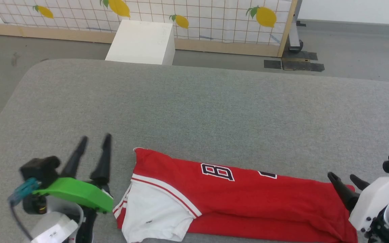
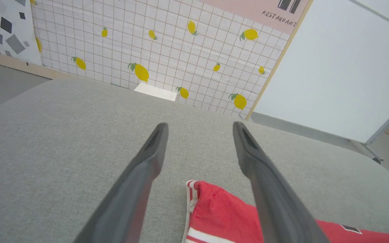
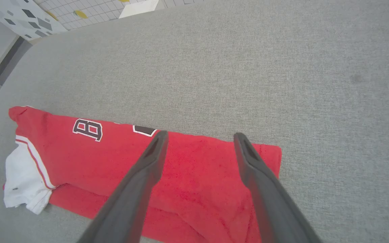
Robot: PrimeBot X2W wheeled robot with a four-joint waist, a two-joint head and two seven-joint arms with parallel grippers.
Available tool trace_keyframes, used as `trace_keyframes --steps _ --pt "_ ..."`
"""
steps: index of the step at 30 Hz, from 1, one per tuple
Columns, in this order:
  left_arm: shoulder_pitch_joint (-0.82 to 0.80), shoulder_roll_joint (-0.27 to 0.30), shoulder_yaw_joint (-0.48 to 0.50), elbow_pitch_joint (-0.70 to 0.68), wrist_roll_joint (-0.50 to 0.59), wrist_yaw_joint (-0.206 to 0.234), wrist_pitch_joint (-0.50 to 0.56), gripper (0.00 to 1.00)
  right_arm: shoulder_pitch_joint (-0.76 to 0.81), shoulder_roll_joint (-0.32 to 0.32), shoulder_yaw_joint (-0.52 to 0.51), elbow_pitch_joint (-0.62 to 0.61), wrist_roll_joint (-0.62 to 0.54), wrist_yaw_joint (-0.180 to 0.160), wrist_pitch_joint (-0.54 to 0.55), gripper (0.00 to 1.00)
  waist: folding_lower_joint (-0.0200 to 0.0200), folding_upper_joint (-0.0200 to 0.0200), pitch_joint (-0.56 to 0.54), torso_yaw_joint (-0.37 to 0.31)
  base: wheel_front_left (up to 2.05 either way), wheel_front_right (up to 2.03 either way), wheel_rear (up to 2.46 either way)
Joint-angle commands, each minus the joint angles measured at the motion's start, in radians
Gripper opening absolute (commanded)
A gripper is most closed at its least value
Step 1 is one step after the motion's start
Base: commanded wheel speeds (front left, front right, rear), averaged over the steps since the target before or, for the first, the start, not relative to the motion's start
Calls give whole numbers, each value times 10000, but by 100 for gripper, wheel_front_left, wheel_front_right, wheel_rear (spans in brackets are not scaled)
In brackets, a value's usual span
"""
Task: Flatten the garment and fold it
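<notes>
The garment (image 1: 248, 195) is a red jersey with a white sleeve and black letters outlined in white. It lies folded into a long strip near the front edge of the grey table (image 1: 194, 108). My left gripper (image 1: 95, 140) stands open just left of the garment's left end, holding nothing. In the left wrist view the left gripper (image 2: 199, 126) has the garment's red corner (image 2: 221, 212) below and between its fingers. My right gripper (image 1: 344, 177) is open above the garment's right end. The right wrist view shows the right gripper (image 3: 199, 135) empty over the red cloth (image 3: 198, 175).
A white box (image 1: 142, 42) stands on the floor beyond the table's far edge. Behind it runs a tiled panel with lemon prints (image 1: 194, 17). Bare grey table surface stretches beyond the garment.
</notes>
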Motion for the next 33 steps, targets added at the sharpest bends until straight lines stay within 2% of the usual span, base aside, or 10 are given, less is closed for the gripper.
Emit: trace_keyframes --steps 1,4,6,9,11,14,17,23,29,33 --pt "389 -408 665 -203 570 -48 -68 100 200 171 -132 74 -299 -13 -234 100 0 0 -16 20 0 0 0" --pt "1060 -1350 2161 -680 1755 -500 -70 100 408 572 -485 303 -668 -13 -549 100 0 0 -19 33 0 0 0" --pt "1419 -1822 2891 -972 2819 -1007 -71 100 514 779 -727 482 -876 -13 -722 100 0 0 5 41 0 0 0" --pt "1847 -2417 3512 -1330 4421 -1808 -72 100 618 1018 -1088 820 -1210 -13 -837 100 0 0 46 34 0 0 0" --pt "2087 -2640 3698 -1506 5479 -2091 -72 100 640 1104 -1240 1053 -1385 -13 -813 100 0 0 72 16 0 0 0" --pt "2374 -3114 4021 -1709 6335 -2352 -73 100 615 1174 -1414 1394 -1487 -13 -670 100 0 0 116 1 0 0 0" --pt "2522 -3317 4117 -1612 6810 -2555 -73 100 560 1197 -1610 1724 -1684 -13 -557 100 0 0 166 27 0 0 0" --pt "2442 -3545 4123 -1541 7117 -2718 -73 100 513 1206 -1554 2512 -1262 -13 -391 100 0 0 350 134 0 0 0" --pt "2234 -3469 3866 -1558 7294 -2739 -73 100 252 1207 -1341 3390 -1029 -13 -447 100 0 0 601 225 0 0 0" --pt "2132 -3421 3720 -1521 7252 -2741 -74 100 160 1208 -821 3853 -795 -13 -351 100 0 0 698 292 0 0 0"
